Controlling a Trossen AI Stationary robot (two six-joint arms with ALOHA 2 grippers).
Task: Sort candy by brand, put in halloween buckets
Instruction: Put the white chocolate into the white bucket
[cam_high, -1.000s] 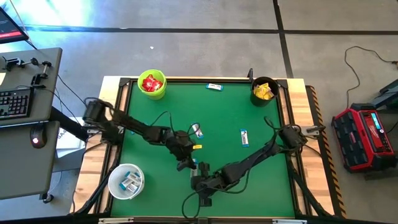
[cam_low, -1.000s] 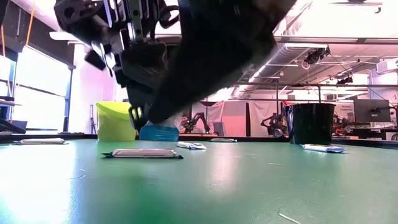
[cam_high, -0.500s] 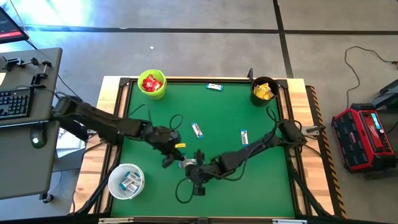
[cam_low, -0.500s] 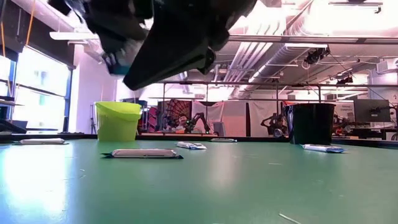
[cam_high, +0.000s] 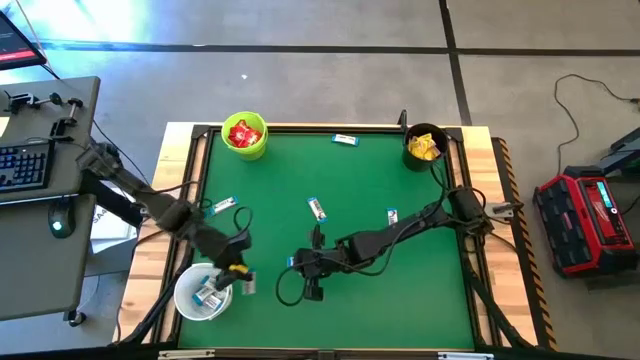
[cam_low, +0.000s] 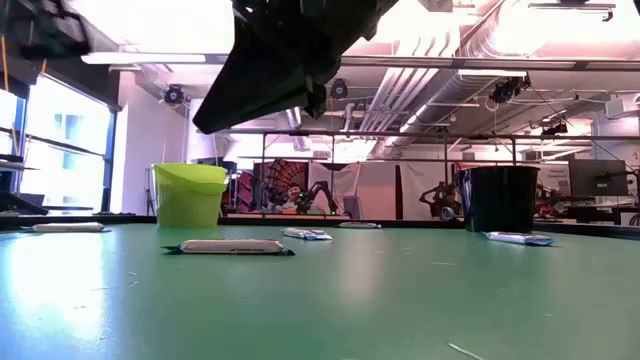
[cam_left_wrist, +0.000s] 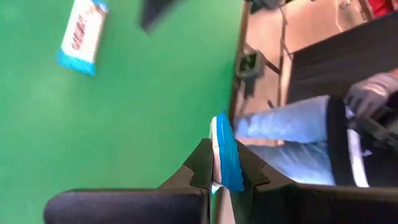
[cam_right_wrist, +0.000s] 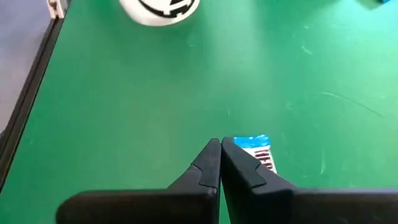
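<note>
Bar (cam_left_wrist: 224, 152) pinched in left end effector (cam_left_wrist: 225, 163) fingertips.

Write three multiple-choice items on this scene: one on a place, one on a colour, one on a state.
1. Where is the left claw?
A. beside the black bucket
B. beside the white bucket
C. off the table

2. What holds the red packets?
A. the lime green bucket
B. an orange bucket
C. a purple bucket

3. What is the left claw's state?
A. open, empty
B. open around a red packet
C. shut on a white-and-blue bar

Key:
1 B, the high view shows it at that bucket's rim.
2 A, red shows inside the lime green bucket.
3 C, the left wrist view shows the bar pinched between its fingers.
</note>
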